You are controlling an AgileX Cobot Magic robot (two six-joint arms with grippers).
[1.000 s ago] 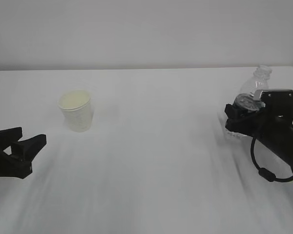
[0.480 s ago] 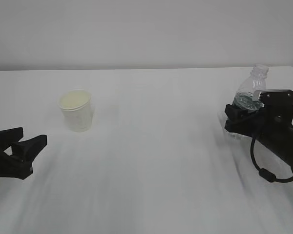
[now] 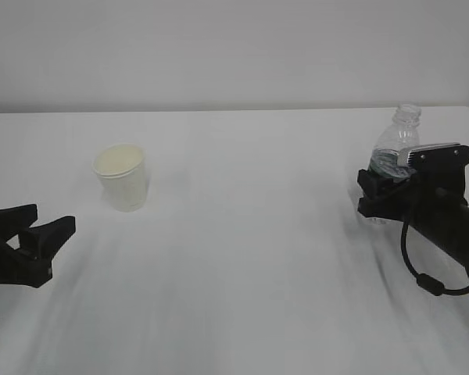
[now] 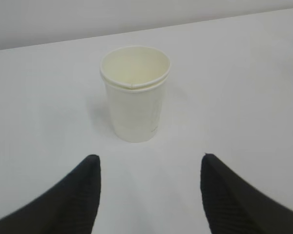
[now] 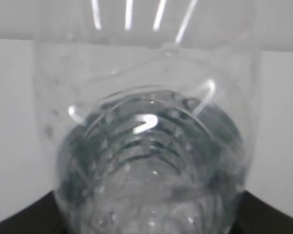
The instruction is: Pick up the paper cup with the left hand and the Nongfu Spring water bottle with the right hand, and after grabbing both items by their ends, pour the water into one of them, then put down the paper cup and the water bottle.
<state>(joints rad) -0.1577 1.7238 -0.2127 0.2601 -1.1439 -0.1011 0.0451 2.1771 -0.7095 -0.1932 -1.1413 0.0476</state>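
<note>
The paper cup (image 3: 121, 178) stands upright on the white table (image 3: 258, 273), left of centre, with nothing in it that I can see. My left gripper (image 3: 53, 219) hangs low at the left edge, open, its tips short of the cup and apart from it. In the left wrist view the cup (image 4: 135, 92) is straight ahead of the left gripper (image 4: 150, 158). At the right, my right gripper (image 3: 373, 194) is shut on the lower body of the Nongfu Spring water bottle (image 3: 396, 141), which stands upright without a cap. The bottle (image 5: 151, 146) fills the right wrist view, with water inside.
A pale wall runs behind the table's far edge. The table's right edge lies close behind the bottle. A black cable (image 3: 422, 269) loops under the right arm.
The bottle has gone from leaning and blurred to upright and has shifted slightly left with the right gripper, whose jaws have drawn in on it. The left gripper and the cup have not moved.
</note>
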